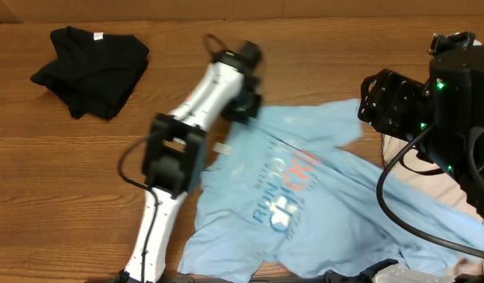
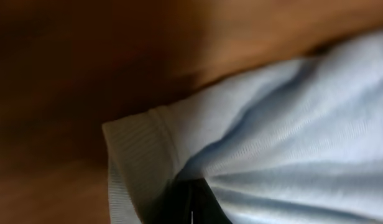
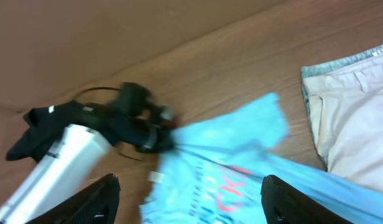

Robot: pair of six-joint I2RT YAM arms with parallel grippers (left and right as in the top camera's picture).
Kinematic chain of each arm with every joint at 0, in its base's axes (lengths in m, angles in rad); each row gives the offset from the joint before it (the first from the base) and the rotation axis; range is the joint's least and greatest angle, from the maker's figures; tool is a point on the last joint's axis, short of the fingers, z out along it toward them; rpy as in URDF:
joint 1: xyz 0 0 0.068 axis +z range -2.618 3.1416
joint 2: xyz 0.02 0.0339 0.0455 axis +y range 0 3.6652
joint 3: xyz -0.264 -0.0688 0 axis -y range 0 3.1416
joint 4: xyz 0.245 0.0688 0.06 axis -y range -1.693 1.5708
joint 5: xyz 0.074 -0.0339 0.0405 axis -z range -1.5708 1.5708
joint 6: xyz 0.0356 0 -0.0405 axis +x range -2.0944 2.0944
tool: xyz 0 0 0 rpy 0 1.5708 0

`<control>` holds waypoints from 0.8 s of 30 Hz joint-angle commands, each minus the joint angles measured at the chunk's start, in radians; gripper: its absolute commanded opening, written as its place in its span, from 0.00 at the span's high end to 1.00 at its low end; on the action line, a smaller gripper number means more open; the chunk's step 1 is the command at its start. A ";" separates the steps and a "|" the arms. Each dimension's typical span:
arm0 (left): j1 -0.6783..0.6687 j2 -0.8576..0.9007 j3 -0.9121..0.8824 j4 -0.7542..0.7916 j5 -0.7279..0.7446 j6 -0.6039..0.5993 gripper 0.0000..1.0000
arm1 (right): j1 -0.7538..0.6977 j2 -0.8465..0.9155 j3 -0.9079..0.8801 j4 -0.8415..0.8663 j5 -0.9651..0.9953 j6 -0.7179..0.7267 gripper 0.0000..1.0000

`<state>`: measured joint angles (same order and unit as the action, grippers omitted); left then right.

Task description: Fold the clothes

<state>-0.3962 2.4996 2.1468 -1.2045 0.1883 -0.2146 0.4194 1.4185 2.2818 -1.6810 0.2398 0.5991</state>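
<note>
**Ribbed edge (image 2: 132, 165) of light blue T-shirt (image 2: 291, 124) pinched by left gripper (image 2: 191, 205); right gripper (image 3: 190, 200) wide apart**

In the left wrist view the T-shirt's ribbed edge is right at the lens. Its fabric is drawn in folds down into the dark fingers, which are clamped on it. From overhead, the T-shirt lies wrinkled on the wooden table (image 1: 69, 181), print side up, with white, red and dark-blue lettering showing. The left gripper sits at the T-shirt's upper left corner, where the cloth is bunched to a point. The right gripper is over the T-shirt's upper right part, both fingers spread, nothing between them. The black garment (image 1: 91, 67) lies crumpled, well apart from the T-shirt, beyond its upper left corner. The beige shorts (image 3: 353, 112) lie at the T-shirt's right side; can't tell if they touch or overlap.
</note>
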 commanded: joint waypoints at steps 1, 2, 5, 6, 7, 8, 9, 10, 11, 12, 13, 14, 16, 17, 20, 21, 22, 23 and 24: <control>0.202 0.042 -0.018 -0.024 -0.211 -0.051 0.96 | -0.002 -0.003 0.014 -0.008 0.005 0.005 0.24; 0.240 0.041 -0.011 -0.035 -0.197 -0.050 0.96 | -0.002 -0.003 0.013 -0.009 0.005 0.005 0.24; 0.344 0.037 0.027 -0.060 -0.051 0.039 0.95 | -0.002 -0.003 0.013 -0.008 0.005 0.005 0.23; 0.371 0.034 0.047 -0.074 0.010 0.068 0.93 | -0.002 -0.003 0.013 -0.008 0.005 0.005 0.23; 0.386 0.033 0.063 -0.083 0.047 0.089 0.91 | -0.002 -0.003 0.013 -0.008 0.005 0.005 0.23; 0.399 0.028 0.082 -0.096 0.085 0.116 0.89 | -0.002 -0.003 0.013 -0.008 0.005 0.005 0.23; 0.405 0.023 0.100 -0.105 0.111 0.143 0.86 | -0.002 -0.003 0.013 -0.008 0.005 0.005 0.23; 0.409 0.016 0.117 -0.114 0.128 0.168 0.85 | -0.002 -0.003 0.013 -0.008 0.006 0.005 0.23; 0.408 0.008 0.138 -0.124 0.136 0.193 0.84 | -0.002 -0.003 0.013 -0.008 0.007 0.005 0.23; 0.401 0.001 0.158 -0.132 0.144 0.217 0.82 | -0.002 -0.003 0.013 -0.008 0.007 0.005 0.23; 0.392 -0.005 0.178 -0.141 0.151 0.240 0.81 | -0.002 -0.003 0.013 -0.008 0.007 0.005 0.22; 0.378 -0.010 0.197 -0.148 0.153 0.256 0.80 | -0.002 -0.002 0.013 -0.008 0.007 0.005 0.21; 0.338 -0.018 0.238 -0.170 0.153 0.286 0.79 | -0.002 0.002 0.013 -0.009 0.006 0.005 0.19; 0.317 -0.021 0.252 -0.179 0.153 0.296 0.79 | -0.002 0.006 0.013 -0.011 0.006 0.005 0.18; 0.247 -0.022 0.261 -0.203 0.143 0.324 0.79 | -0.002 0.027 0.006 -0.013 0.002 0.005 0.18; 0.225 -0.020 0.260 -0.215 0.127 0.323 0.79 | -0.002 0.033 -0.001 -0.013 0.003 0.005 0.18; 0.200 -0.018 0.254 -0.221 0.111 0.323 0.80 | -0.002 0.040 -0.010 -0.013 0.003 0.005 0.18; 0.180 -0.018 0.244 -0.215 0.108 0.323 0.84 | -0.002 0.048 -0.020 -0.013 0.002 0.005 0.18; 0.160 -0.018 0.230 -0.200 0.108 0.323 0.92 | -0.002 0.056 -0.033 -0.013 0.003 0.008 0.17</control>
<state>-0.1936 2.5095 2.3886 -1.4139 0.3031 0.0631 0.4194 1.4487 2.2753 -1.6947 0.2398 0.6025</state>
